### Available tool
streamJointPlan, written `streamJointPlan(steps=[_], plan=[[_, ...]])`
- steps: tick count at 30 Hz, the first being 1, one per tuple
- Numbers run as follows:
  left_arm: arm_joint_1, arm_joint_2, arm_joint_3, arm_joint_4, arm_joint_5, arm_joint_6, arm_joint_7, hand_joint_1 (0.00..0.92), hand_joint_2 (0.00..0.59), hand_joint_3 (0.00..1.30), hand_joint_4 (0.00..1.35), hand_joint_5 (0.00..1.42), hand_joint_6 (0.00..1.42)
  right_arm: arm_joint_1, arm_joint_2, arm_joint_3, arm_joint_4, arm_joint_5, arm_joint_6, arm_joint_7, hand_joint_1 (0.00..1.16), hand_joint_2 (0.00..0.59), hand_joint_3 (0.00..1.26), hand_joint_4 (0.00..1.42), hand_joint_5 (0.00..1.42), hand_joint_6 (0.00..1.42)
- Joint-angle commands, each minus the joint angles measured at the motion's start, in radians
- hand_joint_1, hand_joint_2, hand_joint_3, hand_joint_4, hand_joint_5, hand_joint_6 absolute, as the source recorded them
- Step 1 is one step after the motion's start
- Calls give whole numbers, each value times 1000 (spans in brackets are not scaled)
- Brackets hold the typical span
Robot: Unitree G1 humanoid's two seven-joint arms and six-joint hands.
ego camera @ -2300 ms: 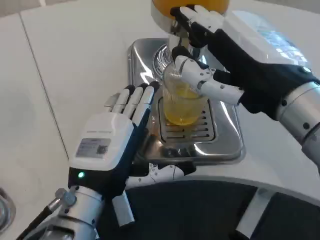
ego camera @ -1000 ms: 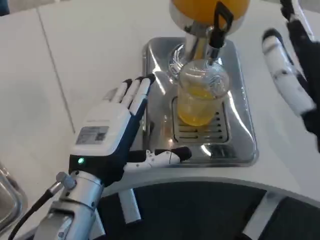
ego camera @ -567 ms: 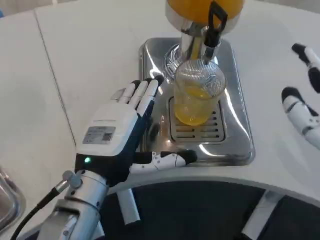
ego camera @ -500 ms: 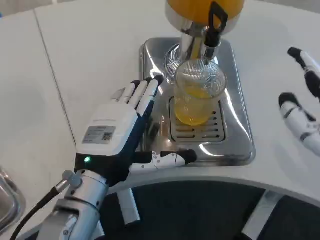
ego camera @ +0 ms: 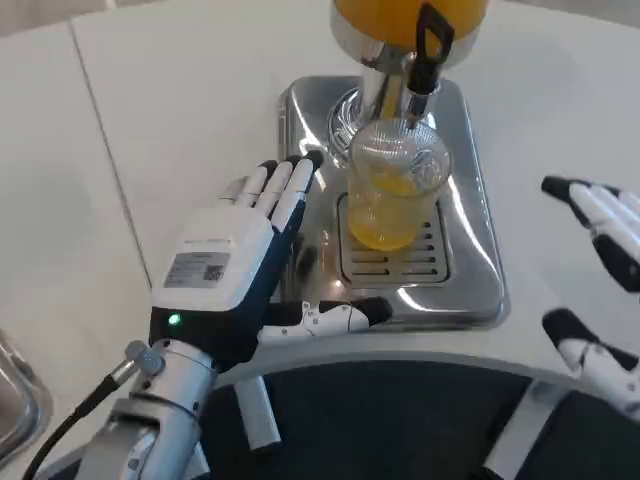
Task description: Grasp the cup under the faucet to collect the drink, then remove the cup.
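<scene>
Clear plastic, the single cup (ego camera: 393, 195) stands upright, mouth up, on the drip tray (ego camera: 470, 262) beneath the faucet (ego camera: 428, 50), both hands empty with fingers apart: left hand (ego camera: 243, 272) beside it, right hand (ego camera: 598, 290) well away.

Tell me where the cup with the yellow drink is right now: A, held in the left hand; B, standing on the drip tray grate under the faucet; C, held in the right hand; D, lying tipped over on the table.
B: the cup stands upright on the tray below the faucet, with the left hand open beside it and the right hand off to the side.
</scene>
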Motion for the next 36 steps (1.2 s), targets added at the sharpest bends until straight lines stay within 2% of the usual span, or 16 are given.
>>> streamJointPlan(steps=[1, 4, 7, 11, 25, 36], plan=[[7, -10, -12, 24, 2, 0, 30, 21, 23, 0, 0, 18, 76, 61, -12, -53, 67, 18, -143, -36, 185, 477, 0, 0, 0, 0], [-3, -24, -10, 57, -9, -3, 54, 21, 23, 0, 0, 18, 76, 82, -17, -67, 105, 22, -201, -39, 184, 475, 0, 0, 0, 0], [-43, -59, 9, 136, -56, -5, 88, 19, 21, 0, 0, 21, 76, 99, -19, -71, 129, 20, -244, -37, 183, 474, 0, 0, 0, 0], [-101, -83, 23, 223, -109, -19, 124, 29, 12, 0, 0, 27, 76, 111, -14, -69, 126, 22, -249, -29, 182, 472, 0, 0, 0, 0], [-219, -122, -14, 387, -156, -95, 222, 82, 6, 0, 0, 65, 91, 108, 2, -30, 65, 13, -154, -7, 195, 458, 0, 0, 0, 0], [-281, -157, -35, 474, -163, -145, 270, 150, 14, 0, 0, 143, 171, 107, 9, -11, 13, 17, -68, 14, 204, 446, 0, 0, 0, 0]])
